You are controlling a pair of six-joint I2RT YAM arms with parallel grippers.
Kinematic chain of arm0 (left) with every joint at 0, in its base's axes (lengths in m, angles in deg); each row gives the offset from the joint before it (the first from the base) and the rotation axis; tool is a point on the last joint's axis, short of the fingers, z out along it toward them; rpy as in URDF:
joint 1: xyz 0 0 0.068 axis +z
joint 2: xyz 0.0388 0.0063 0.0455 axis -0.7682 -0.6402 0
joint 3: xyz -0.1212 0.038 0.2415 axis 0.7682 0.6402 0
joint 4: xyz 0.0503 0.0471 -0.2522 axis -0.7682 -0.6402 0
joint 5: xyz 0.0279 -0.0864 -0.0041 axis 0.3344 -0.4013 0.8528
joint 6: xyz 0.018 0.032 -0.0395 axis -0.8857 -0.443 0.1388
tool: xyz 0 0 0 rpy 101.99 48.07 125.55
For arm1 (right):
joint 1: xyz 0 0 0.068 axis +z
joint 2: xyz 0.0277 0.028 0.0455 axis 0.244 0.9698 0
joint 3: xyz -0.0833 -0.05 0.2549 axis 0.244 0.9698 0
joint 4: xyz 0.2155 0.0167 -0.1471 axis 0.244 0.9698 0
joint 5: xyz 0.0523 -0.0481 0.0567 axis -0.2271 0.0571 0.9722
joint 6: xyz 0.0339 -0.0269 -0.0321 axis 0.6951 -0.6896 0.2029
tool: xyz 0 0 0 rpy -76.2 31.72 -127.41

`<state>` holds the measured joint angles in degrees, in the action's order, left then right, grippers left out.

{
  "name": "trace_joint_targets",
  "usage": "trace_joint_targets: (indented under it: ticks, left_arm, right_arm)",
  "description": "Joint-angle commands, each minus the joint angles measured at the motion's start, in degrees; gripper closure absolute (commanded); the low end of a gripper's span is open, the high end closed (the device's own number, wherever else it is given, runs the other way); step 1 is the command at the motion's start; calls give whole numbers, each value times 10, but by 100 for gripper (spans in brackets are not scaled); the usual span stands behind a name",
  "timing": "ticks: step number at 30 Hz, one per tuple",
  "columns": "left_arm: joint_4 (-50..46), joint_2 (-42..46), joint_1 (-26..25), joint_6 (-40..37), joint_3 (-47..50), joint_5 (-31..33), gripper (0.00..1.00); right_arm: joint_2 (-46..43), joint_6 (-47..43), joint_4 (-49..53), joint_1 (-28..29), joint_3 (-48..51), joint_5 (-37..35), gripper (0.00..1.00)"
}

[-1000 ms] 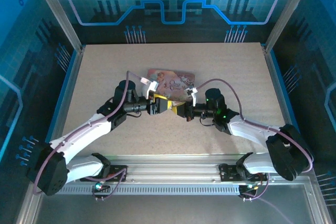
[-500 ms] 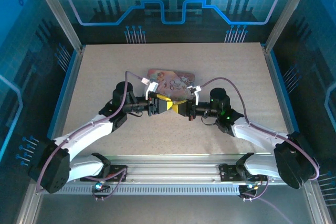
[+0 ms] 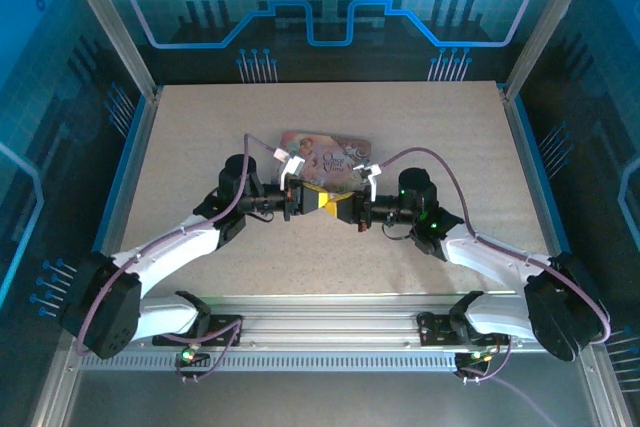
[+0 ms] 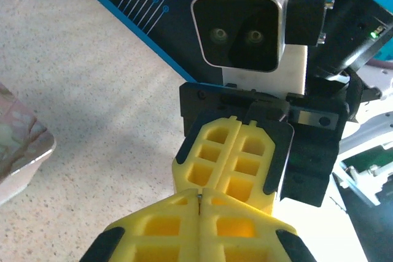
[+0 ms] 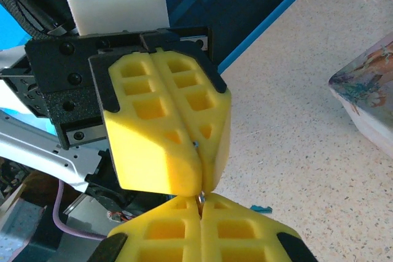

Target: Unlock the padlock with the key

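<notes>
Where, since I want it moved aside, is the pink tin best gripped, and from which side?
Probably across its long walls at mid-length, from straight above. The tin lies flat on the table, long side left to right, so that pinch should balance, if the jaws span it. Its near side is crowded: left gripper and right gripper meet there, shut, tip to tip.

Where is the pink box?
In the top view, the pink box sits in the middle of the table, just beyond where the left end effector and right end effector meet.
</notes>
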<state>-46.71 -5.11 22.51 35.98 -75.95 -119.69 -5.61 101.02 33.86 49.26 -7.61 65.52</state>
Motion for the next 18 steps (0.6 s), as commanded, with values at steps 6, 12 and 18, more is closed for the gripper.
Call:
trace_joint_targets:
  ticks: [6, 12, 18]
  left_arm:
    - [-4, 2, 6, -15, -2, -20, 100]
    - [-180, 25, 10, -119, -62, -18, 100]
    - [-272, 24, 11, -162, -115, -59, 100]
  right_arm:
    - [-22, -20, 47, 11, -29, -15, 82]
    - [-75, -94, 207, -9, -49, 22, 54]
    - [-108, -127, 268, -18, -59, 28, 54]
